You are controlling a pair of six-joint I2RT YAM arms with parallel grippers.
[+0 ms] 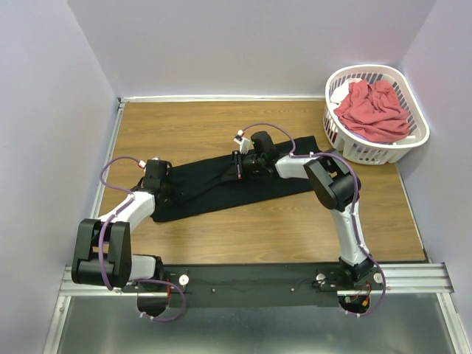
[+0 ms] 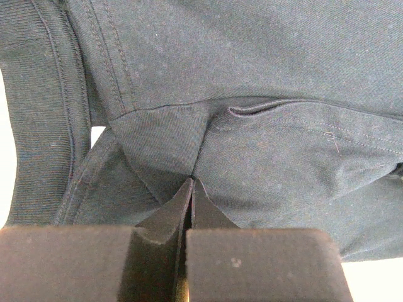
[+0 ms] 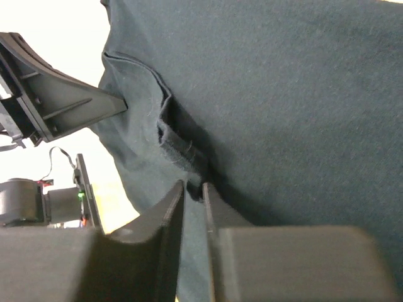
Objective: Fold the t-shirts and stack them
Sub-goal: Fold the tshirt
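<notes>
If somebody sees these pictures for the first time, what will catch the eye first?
A black t-shirt lies stretched across the middle of the wooden table, with the left pincer and the right pincer each closed on its cloth. A coral-red t-shirt sits crumpled in a white basket at the far right corner.

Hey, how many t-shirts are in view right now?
2. The black t-shirt lies across the table, pinched by the left tool and right tool. The coral-red t-shirt is bunched in the white basket at the far right corner. More could hide beneath it.
</notes>
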